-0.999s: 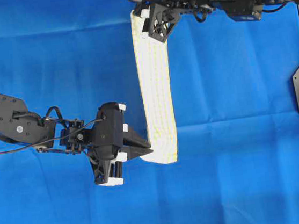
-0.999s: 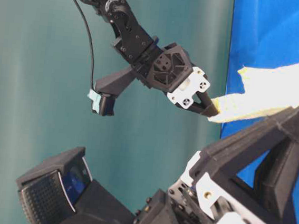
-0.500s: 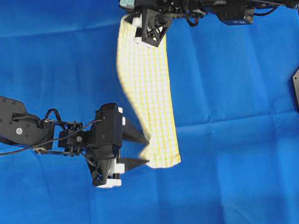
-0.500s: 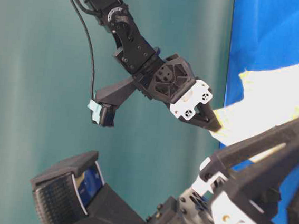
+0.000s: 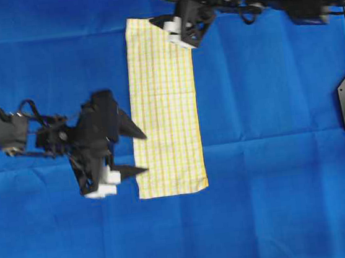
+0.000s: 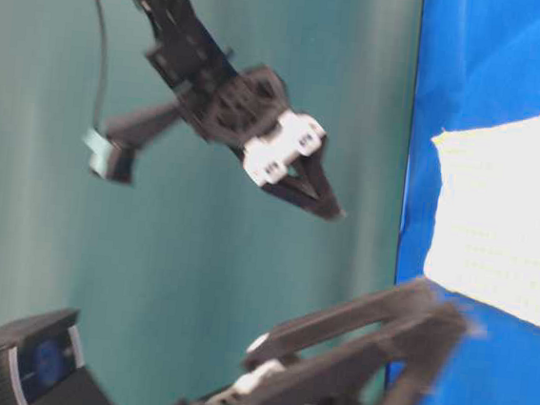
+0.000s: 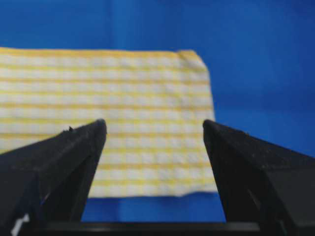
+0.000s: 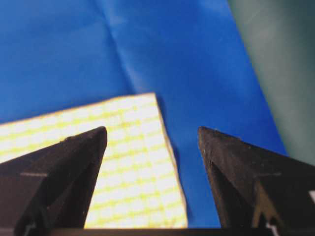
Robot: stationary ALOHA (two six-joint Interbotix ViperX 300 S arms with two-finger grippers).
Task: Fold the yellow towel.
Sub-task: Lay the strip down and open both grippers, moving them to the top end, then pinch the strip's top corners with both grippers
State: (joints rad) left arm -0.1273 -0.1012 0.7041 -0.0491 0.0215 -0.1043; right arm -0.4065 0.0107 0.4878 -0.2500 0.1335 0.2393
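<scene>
Two sets of fingers stand spread apart, and we see nothing between either pair. Our left fingers [image 5: 131,152] hang beside the towel's [image 5: 163,108] near left edge, tips pointing at it, one tip just reaching that edge in the overhead view; the left wrist view shows the black fingers [image 7: 59,162] framing the towel [image 7: 106,118] with a gap between. Our right fingers [image 5: 177,32] hover over the far right corner of the towel, and the right wrist view shows that corner [image 8: 142,147] between the parted fingers [image 8: 64,167]. We see the towel lying flat as a long folded strip on the blue cloth [image 5: 275,154] covering the counter, running from far edge toward the near side. The side view is blurred.
</scene>
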